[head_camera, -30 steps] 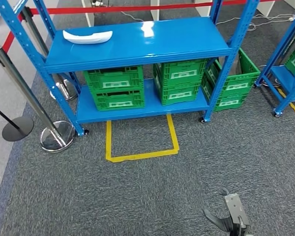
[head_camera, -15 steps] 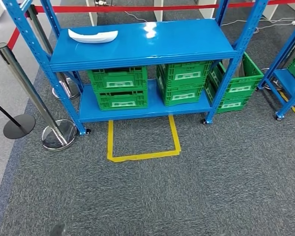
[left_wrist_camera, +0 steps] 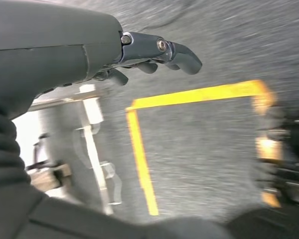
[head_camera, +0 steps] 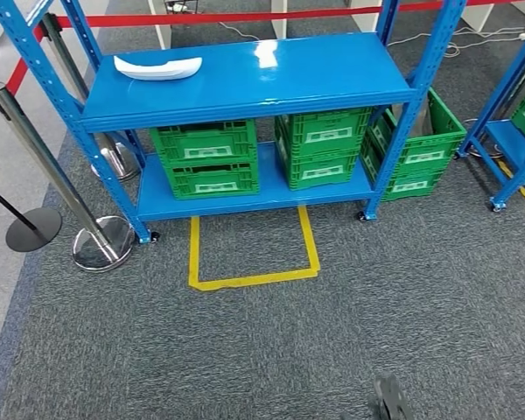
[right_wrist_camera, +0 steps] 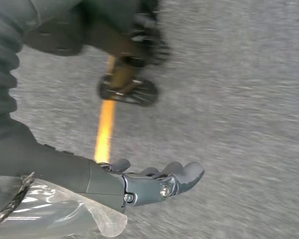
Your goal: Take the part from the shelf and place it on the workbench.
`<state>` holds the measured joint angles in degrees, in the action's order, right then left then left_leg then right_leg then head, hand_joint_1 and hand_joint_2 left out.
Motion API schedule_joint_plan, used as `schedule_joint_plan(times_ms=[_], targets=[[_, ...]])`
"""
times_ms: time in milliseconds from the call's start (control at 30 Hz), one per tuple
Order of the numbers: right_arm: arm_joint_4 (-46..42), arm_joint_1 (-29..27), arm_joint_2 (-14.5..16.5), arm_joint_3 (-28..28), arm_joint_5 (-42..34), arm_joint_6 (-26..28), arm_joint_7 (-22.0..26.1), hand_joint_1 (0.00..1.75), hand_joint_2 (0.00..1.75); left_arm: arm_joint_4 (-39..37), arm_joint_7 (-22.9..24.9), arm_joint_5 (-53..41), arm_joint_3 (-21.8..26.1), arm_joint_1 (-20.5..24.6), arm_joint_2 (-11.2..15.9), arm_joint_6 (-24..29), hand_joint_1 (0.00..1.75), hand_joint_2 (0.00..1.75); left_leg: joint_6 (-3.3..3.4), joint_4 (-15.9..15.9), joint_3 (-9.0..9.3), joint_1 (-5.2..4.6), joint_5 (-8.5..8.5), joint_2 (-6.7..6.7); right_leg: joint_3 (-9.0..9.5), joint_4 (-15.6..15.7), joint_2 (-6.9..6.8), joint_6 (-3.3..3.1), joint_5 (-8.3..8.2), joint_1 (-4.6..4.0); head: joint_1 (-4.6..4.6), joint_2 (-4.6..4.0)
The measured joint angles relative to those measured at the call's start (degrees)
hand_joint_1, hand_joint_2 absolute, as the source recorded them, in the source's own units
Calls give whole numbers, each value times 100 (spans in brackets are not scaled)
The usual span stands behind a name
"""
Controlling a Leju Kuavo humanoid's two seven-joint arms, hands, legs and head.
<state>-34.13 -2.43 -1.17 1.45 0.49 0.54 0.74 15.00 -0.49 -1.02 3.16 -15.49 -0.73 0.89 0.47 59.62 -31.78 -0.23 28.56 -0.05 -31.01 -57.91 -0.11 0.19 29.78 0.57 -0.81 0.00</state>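
White part (head_camera: 157, 66) lay on the blue shelf (head_camera: 260, 83), untouched. Your view swayed a little since a moment ago; left hand (left_wrist_camera: 155, 52) and right hand (right_wrist_camera: 155, 181) hung released, so you were only approaching.

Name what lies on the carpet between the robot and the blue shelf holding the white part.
In the head view, a yellow tape outline on grey carpet fronts the blue shelf bearing the white part.

part (head_camera: 157, 66) on shelf (head_camera: 247, 74) top, left | crates (head_camera: 204, 157) below | stanchion (head_camera: 48, 171) left of shelf
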Motion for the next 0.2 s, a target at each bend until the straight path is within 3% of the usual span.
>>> schedule_joint_plan(times_ms=[133,200], targets=[[175,-42,8,-8,-32,-36,-52,0,0,38,22,78,-92,73,25,-54,0,0,87,-199,80,-6,-34,-40,2,-8,-62,130,61,7,4,0],[331,-159,10,-9,-35,-37,-55,0,0,155,23,88,-112,203,19,-56,0,0,142,-263,104,23,-64,-42,-55,-175,-39,172,185,9,14,0]])
